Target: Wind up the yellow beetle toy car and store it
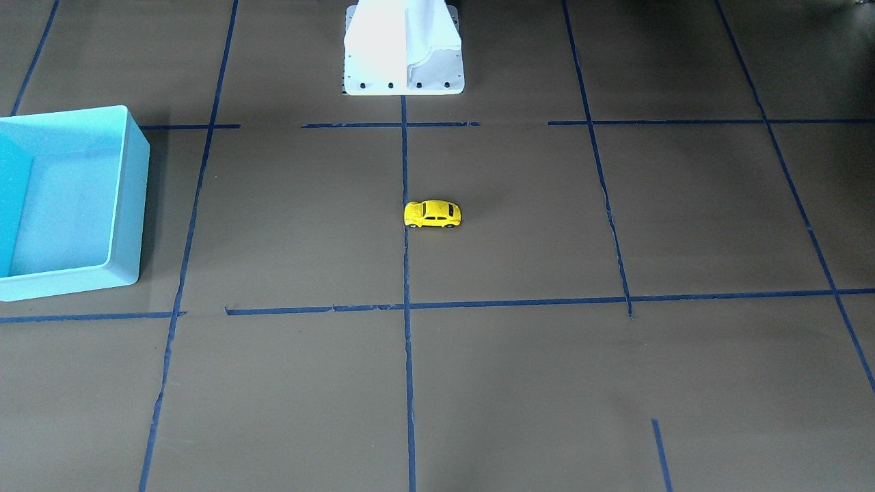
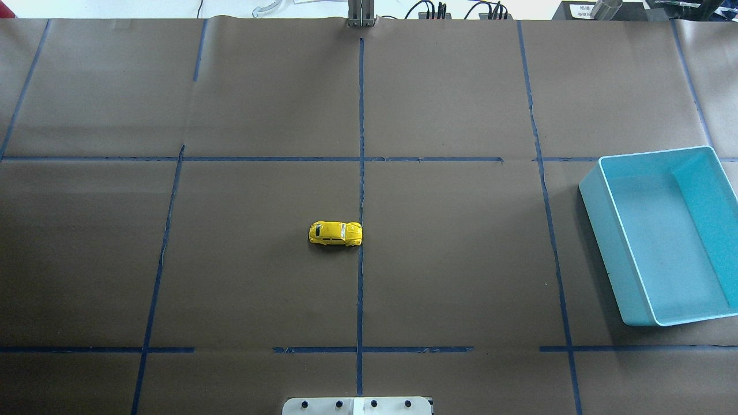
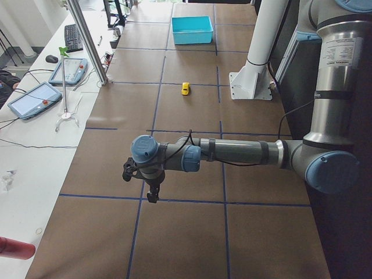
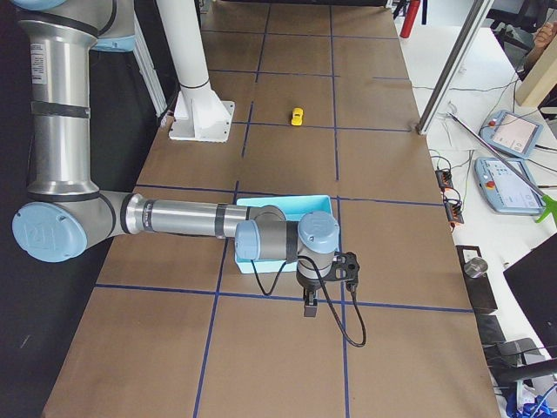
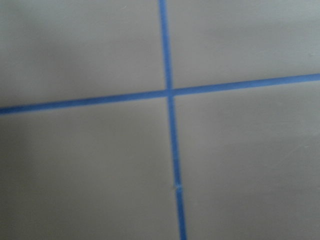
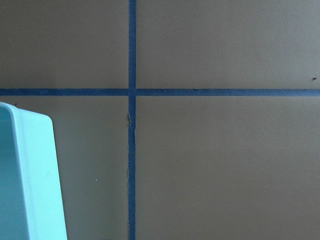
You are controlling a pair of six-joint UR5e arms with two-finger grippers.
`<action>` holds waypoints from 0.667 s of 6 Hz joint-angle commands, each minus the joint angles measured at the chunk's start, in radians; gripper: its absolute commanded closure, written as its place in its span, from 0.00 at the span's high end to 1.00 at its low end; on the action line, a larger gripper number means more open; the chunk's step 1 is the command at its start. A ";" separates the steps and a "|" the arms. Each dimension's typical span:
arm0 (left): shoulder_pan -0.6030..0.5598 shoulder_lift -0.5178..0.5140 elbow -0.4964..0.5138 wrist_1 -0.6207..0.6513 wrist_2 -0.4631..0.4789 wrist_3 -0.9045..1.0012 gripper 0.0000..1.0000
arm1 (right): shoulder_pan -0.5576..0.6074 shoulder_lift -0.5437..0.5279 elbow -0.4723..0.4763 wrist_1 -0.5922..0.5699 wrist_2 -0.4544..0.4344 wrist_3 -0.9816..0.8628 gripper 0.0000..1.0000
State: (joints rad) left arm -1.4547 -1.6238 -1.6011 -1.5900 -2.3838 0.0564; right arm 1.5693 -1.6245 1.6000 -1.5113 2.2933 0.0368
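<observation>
Front-facing view: noting the yellow beetle toy car (image 1: 433,214) on its wheels at mid-table, in front of the white pedestal (image 1: 403,61), one end touching the centre blue tape line (image 1: 405,164). Placing the turquoise bin (image 1: 137,205) well apart from it, at this view's left edge. Seeing no gripper here.

Overhead: reading the car's (image 2: 335,233) long axis as running left-right, along the table's length. Finding the body just on the robot's left of the centre tape, with the bin (image 2: 602,253) far out on the robot's right. Seeing no arms in the frame.

Left side view: spotting the left gripper (image 3: 152,197) pointing down over a tape crossing, with the car (image 3: 185,88) well ahead of it toward the bin (image 3: 192,29). Not managing to tell spread from pressed together.

Right side view: spotting the right gripper (image 4: 309,306) just beside the bin (image 4: 278,202), with the car (image 4: 298,116) well beyond. Again not managing to tell the jaw state.

Wrist views: getting only tape crossings, plus a bin corner (image 6: 30,190) on the right one.

Judging the left arm marginally nearer; favouring a pinch across the car's narrow width.
</observation>
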 commanded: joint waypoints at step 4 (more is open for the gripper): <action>0.403 -0.221 -0.168 0.004 0.012 -0.003 1.00 | 0.000 0.000 -0.002 0.000 0.000 0.000 1.00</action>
State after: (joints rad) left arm -1.1247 -1.7816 -1.7614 -1.5865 -2.3768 0.0538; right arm 1.5692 -1.6244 1.5985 -1.5111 2.2922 0.0368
